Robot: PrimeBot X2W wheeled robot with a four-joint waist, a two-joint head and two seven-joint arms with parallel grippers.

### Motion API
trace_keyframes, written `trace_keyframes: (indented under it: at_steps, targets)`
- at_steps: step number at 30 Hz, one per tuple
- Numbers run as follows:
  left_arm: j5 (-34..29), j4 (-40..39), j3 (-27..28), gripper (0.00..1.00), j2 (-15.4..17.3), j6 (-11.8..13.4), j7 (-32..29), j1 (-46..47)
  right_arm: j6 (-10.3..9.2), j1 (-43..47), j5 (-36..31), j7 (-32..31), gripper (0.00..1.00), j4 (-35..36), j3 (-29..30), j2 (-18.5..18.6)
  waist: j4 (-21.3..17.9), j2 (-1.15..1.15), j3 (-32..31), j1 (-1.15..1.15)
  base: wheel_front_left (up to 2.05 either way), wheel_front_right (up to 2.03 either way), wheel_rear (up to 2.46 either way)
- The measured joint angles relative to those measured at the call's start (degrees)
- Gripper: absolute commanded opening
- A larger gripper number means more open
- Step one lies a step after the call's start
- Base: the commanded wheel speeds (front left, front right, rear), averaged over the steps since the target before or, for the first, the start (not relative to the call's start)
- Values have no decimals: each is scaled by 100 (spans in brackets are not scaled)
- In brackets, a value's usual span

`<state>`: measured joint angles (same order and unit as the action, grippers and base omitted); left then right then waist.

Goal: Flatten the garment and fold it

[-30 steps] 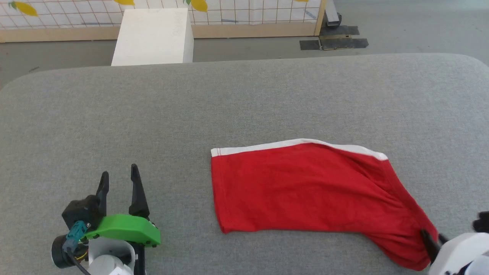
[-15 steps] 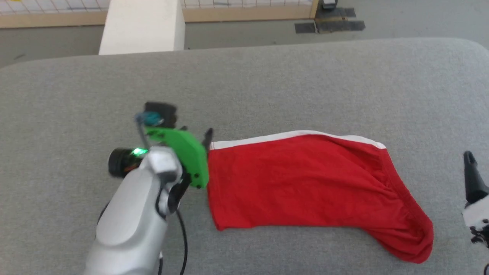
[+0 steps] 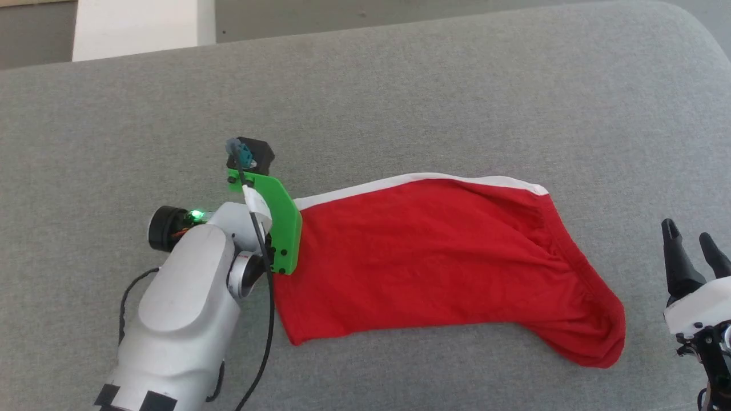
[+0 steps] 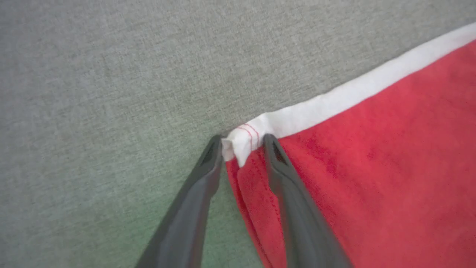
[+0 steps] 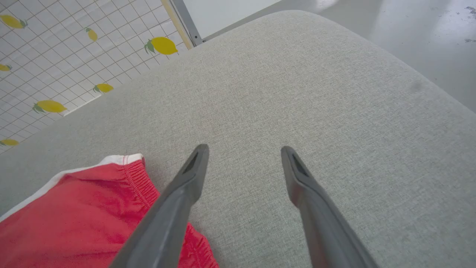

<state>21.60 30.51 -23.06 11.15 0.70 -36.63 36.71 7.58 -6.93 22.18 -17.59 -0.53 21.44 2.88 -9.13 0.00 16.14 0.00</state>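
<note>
1. The left arm (image 3: 183, 308) reaches in from the near left over the grey padded surface (image 3: 400, 103). Its wrist is turned so the green bracket (image 3: 284, 228) faces up and the fingers point down at the far-left corner of the garment (image 3: 434, 257).
2. The left gripper (image 4: 242, 147) is narrowed on that corner. The end of the white stripe (image 3: 411, 181) is bunched between the two dark fingers and touches both (red stitching shows on the fold).
3. The garment lies spread across the middle of the surface, stripe along its far edge, gathered waistband (image 3: 577, 268) at the right end.
4. The right gripper (image 3: 687, 233) sits at the near right, fingers pointing away and spread wide over bare grey cloth, just right of the waistband.
5. A lemon-printed grid panel (image 5: 55, 56) stands beyond the far edge.
</note>
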Motion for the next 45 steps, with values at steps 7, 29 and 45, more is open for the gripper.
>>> trace_keyframes:
  at_steps: [7,29,45]
  targets:
    - [263,-458,146,0,-109,-109,884,-398,-1,-29,-369,-205,100,207,-377,5,38,0,-39,0,0,0,0]
    - [512,-2343,212,0,-327,194,1800,-1581,0,-1936,-1384,-2214,37,-1472,-2121,722,680,0,444,0,0,0,0]
    - [1151,-2524,755,0,-316,-13,1803,-802,0,-2516,-381,-2356,0,-879,-2397,913,678,0,170,0,0,0,0]
